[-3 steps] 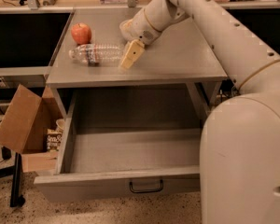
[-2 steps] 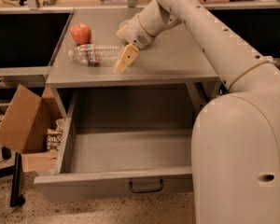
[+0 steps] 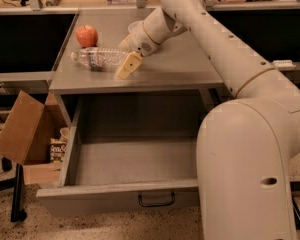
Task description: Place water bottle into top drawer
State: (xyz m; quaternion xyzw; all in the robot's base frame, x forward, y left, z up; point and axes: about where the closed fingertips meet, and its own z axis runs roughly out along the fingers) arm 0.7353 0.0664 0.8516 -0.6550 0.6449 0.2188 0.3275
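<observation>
Water bottle (image 3: 97, 57) lies on counter (image 3: 180, 64), upper left; tool (image 3: 124, 63) at its end, grip indeterminate; open top drawer (image 3: 115, 194) awaits it.

My tan two-finger gripper (image 3: 126, 65) is in the upper middle of the frame. The clear ribbed plastic water bottle (image 3: 97, 57) has a dark band; the wide shallow top drawer (image 3: 100, 197) is grey.

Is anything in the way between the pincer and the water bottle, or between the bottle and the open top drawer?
Nothing visible. The pincer sits at the base of the clear ribbed plastic bottle; the grey drawer below is open.
</observation>
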